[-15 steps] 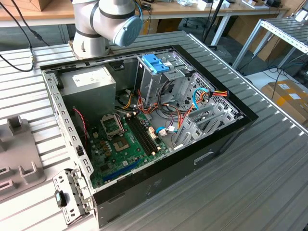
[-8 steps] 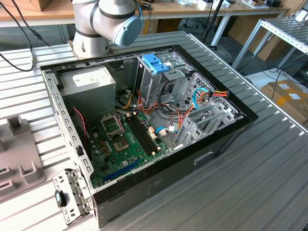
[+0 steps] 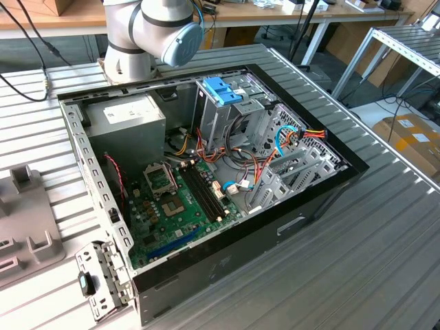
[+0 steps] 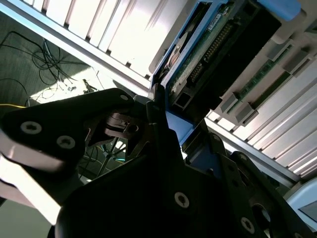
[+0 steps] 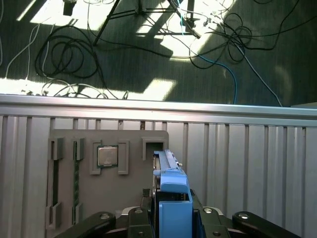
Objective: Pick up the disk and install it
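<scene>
First wrist view: end effector (image 5: pixel 173 220) is pinching the disk (image 5: pixel 166 162) by its blue tab (image 5: pixel 174 198); lifting straight, untilted, seems wise.

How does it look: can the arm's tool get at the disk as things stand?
Probably yes. In the first wrist view the tool sits astride the blue end of the disk, which stands on edge at the grey holder; nothing lies between them.
</scene>
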`<state>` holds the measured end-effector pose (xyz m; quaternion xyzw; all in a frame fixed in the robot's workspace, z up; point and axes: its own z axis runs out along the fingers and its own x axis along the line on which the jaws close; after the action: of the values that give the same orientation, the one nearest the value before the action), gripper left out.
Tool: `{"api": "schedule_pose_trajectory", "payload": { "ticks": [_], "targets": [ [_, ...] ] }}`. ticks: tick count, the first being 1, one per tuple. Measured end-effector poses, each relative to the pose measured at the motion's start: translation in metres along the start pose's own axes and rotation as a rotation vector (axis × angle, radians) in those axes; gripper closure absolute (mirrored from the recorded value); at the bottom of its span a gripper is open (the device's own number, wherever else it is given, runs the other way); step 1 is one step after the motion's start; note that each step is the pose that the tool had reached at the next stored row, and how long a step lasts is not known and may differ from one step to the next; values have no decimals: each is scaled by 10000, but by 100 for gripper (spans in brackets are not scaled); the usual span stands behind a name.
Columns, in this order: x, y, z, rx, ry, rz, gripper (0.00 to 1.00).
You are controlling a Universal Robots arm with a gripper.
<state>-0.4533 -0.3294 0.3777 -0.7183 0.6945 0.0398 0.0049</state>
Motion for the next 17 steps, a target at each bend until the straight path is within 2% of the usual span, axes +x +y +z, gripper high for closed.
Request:
{"api": "schedule_pose_trajectory", "payload": {
  "ticks": [17],
  "targets": [
    [-7,-1,-117,1,-15,0,63]
  ]
}}
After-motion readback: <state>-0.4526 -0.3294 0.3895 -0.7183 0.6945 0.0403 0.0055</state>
